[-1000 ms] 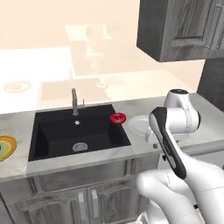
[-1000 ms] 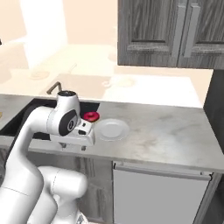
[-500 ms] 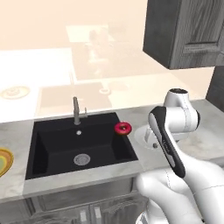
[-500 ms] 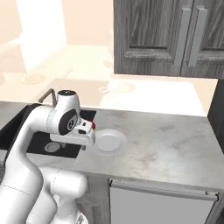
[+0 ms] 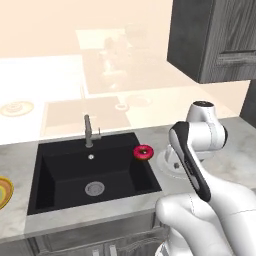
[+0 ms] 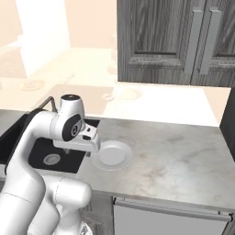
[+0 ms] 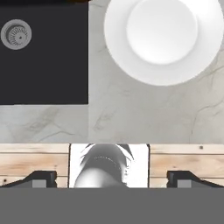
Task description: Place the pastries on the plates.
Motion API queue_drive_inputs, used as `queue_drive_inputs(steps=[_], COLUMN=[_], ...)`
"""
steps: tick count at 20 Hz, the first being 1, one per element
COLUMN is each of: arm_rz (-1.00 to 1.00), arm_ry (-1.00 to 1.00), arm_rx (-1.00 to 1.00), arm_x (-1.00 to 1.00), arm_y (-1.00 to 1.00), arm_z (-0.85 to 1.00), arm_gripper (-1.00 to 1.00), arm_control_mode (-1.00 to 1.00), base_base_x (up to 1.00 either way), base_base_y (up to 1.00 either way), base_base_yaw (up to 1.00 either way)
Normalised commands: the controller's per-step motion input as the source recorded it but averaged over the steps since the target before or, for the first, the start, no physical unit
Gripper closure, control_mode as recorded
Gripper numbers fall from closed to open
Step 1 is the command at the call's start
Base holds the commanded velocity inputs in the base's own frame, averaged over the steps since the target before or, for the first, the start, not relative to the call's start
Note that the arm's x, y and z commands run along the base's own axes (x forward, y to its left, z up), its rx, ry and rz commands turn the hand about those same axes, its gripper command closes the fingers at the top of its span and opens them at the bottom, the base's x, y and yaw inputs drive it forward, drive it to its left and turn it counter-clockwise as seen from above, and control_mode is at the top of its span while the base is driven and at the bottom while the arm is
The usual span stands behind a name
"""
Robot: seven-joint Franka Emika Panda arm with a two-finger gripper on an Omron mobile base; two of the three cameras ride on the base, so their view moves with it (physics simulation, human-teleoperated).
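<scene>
Left base view looks down on a black sink (image 5: 92, 175) set into a grey marbled counter (image 5: 235, 145), with a metal tap (image 5: 88, 131) upright at the sink's back edge and a round drain (image 5: 94, 188) in its floor. A red-pink doughnut (image 5: 144, 152) lies on the sink's right rim, near its back right corner. A white plate (image 5: 167, 165) sits on the counter to the right of the sink, close to the doughnut but apart from it, and partly hidden behind the white arm (image 5: 192, 160). At the far left of the sink, cut by the picture's edge, an orange-yellow plate (image 5: 4, 192) with a green centre rests on the counter. Dark wood cabinets (image 5: 215, 40) hang above and to the right of the sink.

From the right base view, the white plate (image 6: 111, 154) lies just right of the sink (image 6: 41, 153), bare, with the arm's hand hanging over the sink's right rim beside it.

In the hand view, the camera looks straight down: the white plate (image 7: 164, 37) lies beside the sink (image 7: 43, 52) across a strip of counter, with the drain (image 7: 16, 34) deep in the basin. The gripper (image 7: 111, 178) shows two dark fingertips (image 7: 41, 178) set wide apart at the bottom, nothing between them, so the fingers are spread and hold nothing.
</scene>
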Motion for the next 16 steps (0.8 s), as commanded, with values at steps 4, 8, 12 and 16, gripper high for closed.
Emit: queue_drive_inputs(steps=[4,8,12,16], arm_rz=[0.00,0.00,0.00,0.00], arm_ry=[0.00,0.00,0.00,0.00], arm_rx=[0.00,0.00,0.00,0.00], arm_x=[0.53,0.56,0.49,0.64], arm_y=[0.00,0.00,0.00,0.07], arm_z=[-0.01,-0.10,-0.17,-0.16], arm_gripper=[-1.00,-1.00,-1.00,-1.00], arm_control_mode=[-1.00,-1.00,-1.00,-1.00], base_base_x=[0.00,0.00,0.00,0.00], base_base_y=[0.00,0.00,0.00,0.00], base_base_yaw=[0.00,0.00,0.00,0.00])
